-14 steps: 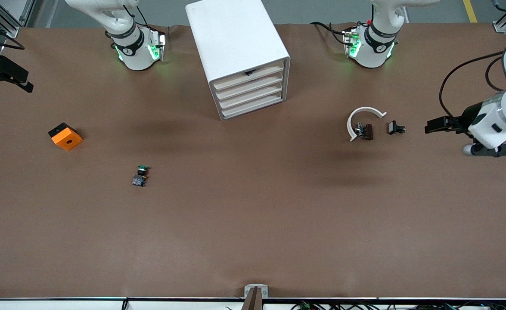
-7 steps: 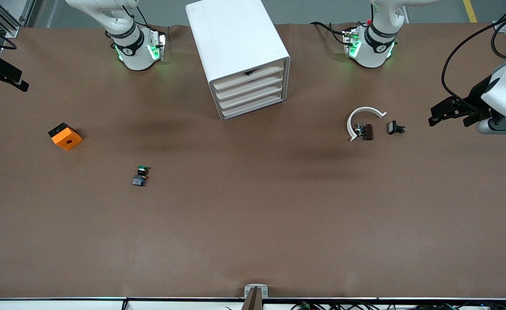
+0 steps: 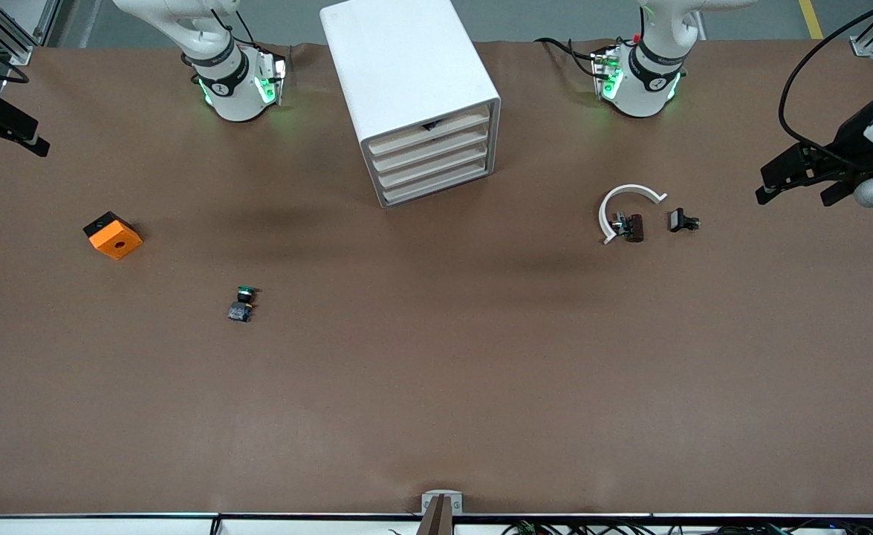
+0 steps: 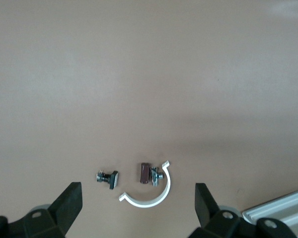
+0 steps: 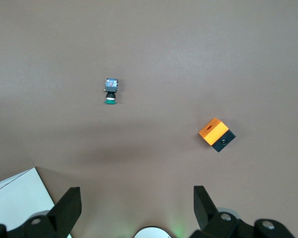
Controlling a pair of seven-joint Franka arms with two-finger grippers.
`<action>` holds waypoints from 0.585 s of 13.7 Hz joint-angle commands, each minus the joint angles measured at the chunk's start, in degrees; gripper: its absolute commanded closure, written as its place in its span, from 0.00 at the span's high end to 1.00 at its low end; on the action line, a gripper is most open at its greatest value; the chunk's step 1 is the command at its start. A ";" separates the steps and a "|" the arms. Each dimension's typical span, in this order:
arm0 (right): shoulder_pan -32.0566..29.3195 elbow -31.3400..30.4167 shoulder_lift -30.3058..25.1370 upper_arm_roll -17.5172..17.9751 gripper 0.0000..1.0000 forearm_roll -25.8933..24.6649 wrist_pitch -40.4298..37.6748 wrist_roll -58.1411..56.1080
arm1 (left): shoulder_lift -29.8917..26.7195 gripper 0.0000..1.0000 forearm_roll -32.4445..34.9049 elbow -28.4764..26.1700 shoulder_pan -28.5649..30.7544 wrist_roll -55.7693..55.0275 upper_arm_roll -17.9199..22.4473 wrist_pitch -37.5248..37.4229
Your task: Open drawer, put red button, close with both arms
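The red button is hidden in every view, so its look, heading and place cannot be told. The white four-drawer cabinet (image 3: 406, 74) stands between the arm bases, drawers pushed in. The left gripper (image 4: 137, 187) hangs over the table's left-arm end, jaws wide apart. The right gripper (image 5: 136, 190), jaws also apart, hangs over the right-arm end.

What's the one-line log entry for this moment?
drawer unit: all drawers shut | red button: not seen | green button: on table | left claw: open, over bracket end | right claw: open, empty
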 commanded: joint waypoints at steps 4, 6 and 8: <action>-0.60 -0.33 -0.89 0.49 1.00 0.34 0.37 0.28 | 0.48 1.00 0.94 3.61 0.82 -1.05 -0.93 -3.70; -0.60 -0.33 -0.89 0.48 1.00 0.26 0.37 0.28 | 0.48 1.00 0.94 3.61 0.82 -0.96 -0.93 -3.79; -0.34 -0.33 -0.89 0.75 1.00 -0.35 0.46 0.02 | 0.66 1.00 0.94 3.61 0.91 -0.96 -0.76 -3.97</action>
